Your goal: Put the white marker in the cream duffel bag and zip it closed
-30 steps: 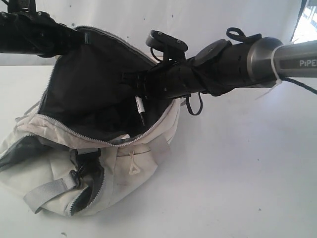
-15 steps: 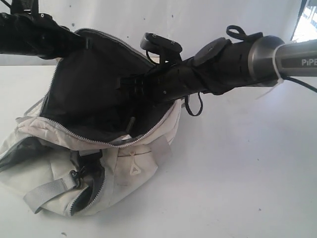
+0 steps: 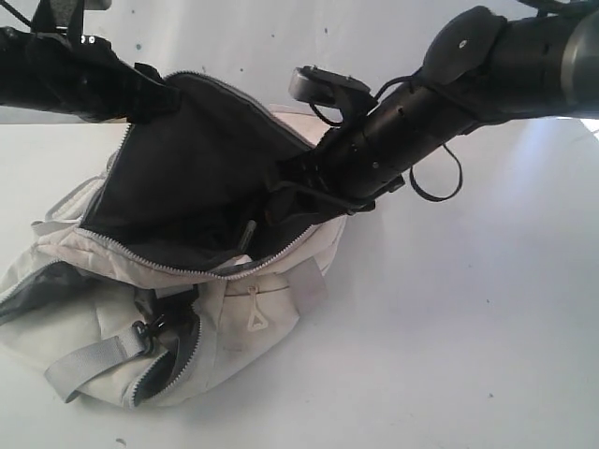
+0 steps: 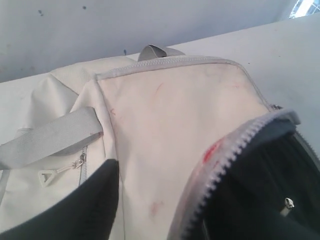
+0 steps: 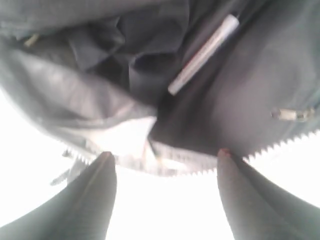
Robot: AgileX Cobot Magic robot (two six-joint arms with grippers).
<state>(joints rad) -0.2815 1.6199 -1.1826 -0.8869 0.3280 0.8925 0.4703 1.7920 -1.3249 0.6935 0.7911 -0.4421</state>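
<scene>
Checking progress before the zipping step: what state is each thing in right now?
white marker: lying loose inside the bag.
cream duffel bag: unzipped, mouth gaping.
left gripper: jaws open at the bag's raised edge.
right gripper: jaws open, empty, at the bag's mouth.

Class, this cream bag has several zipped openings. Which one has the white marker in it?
The big top opening, spread widest with dark lining: the white marker lies inside it. The lower side openings gape narrowly and show no marker.
</scene>
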